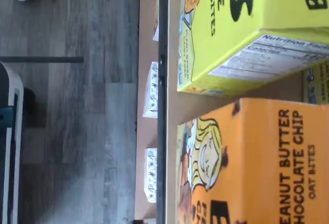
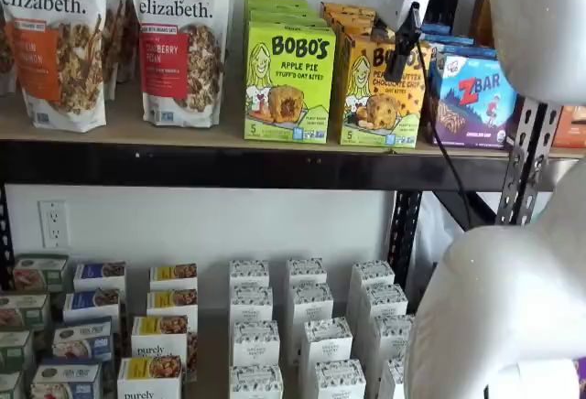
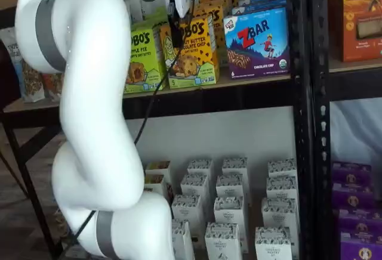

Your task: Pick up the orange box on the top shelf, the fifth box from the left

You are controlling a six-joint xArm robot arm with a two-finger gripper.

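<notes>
Fingers [image 2: 401,51] hang before the orange box [image 2: 377,97]; spacing seemingly unreadable side-on.

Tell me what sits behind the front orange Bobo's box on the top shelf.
Behind the orange Bobo's peanut butter carton, more orange cartons line up toward the wall; only their tops and part of their fronts show. How many, and anything behind them, is hidden.

The white arm reaches up, its hand [image 2: 403,51] hanging black fingers down, seen side-on.
</notes>
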